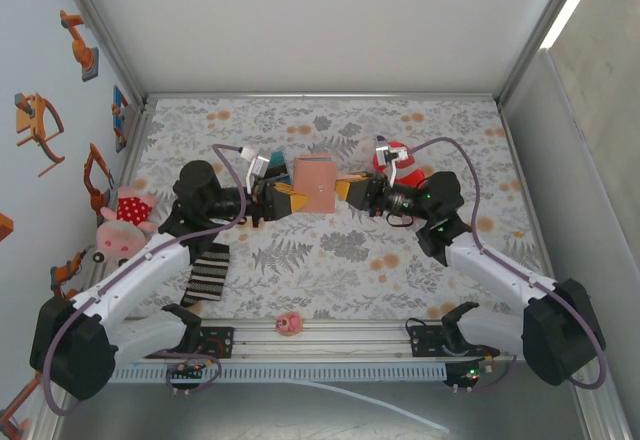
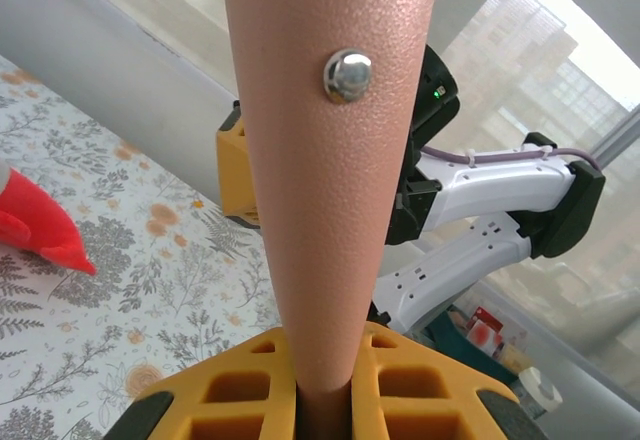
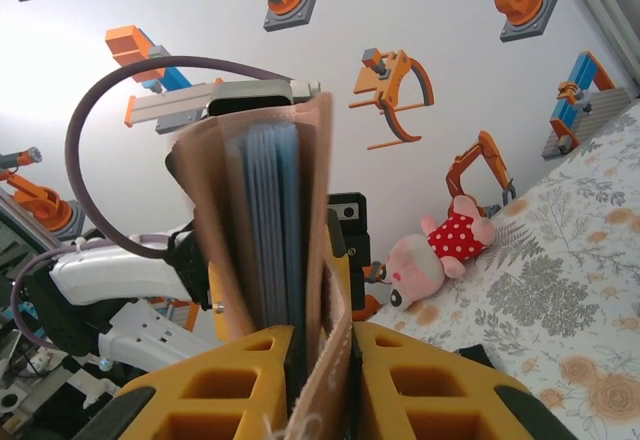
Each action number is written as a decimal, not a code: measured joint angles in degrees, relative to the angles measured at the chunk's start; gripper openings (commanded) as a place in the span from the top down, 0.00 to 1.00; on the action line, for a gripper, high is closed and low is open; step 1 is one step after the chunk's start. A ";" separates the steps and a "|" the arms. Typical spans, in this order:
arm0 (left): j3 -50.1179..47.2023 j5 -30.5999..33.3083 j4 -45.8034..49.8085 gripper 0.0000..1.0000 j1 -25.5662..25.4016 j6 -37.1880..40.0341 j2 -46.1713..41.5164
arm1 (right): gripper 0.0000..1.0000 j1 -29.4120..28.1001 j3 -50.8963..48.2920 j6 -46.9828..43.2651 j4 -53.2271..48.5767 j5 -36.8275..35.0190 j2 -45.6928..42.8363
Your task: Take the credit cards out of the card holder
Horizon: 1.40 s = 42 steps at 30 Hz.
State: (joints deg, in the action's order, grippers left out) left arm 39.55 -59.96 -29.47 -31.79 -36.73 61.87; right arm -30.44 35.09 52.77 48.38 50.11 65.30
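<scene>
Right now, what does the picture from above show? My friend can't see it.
Two robot arms meet over a flowery table, the left gripper pinching one side of a tan card holder and the right gripper part open around the other. A pink pig toy sits at the left edge, a red toy beyond the right gripper.

There is one card holder [image 1: 314, 183], one striped cloth [image 1: 207, 272] and one small pink figure [image 1: 289, 323]. Plush toys number two: a pig [image 1: 125, 222] and a red one [image 1: 392, 157].
</scene>
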 measured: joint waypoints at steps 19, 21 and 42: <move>1.90 -1.01 -0.87 1.00 -0.44 -1.09 4.13 | 0.59 0.37 -0.02 -3.37 -7.67 -1.70 -3.28; 2.03 -1.20 -1.95 1.00 -0.44 -1.68 5.01 | 0.63 0.37 -0.02 -3.34 -7.67 -2.19 -3.30; 4.07 2.58 6.99 0.48 -1.62 1.97 6.14 | 1.00 -5.46 5.75 -14.71 -29.09 -9.90 -4.15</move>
State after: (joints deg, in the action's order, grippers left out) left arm 43.62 -57.39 -22.48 -33.41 -34.76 68.01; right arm -35.90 40.84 38.06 19.29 40.21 61.14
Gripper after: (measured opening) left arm 0.486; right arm 0.067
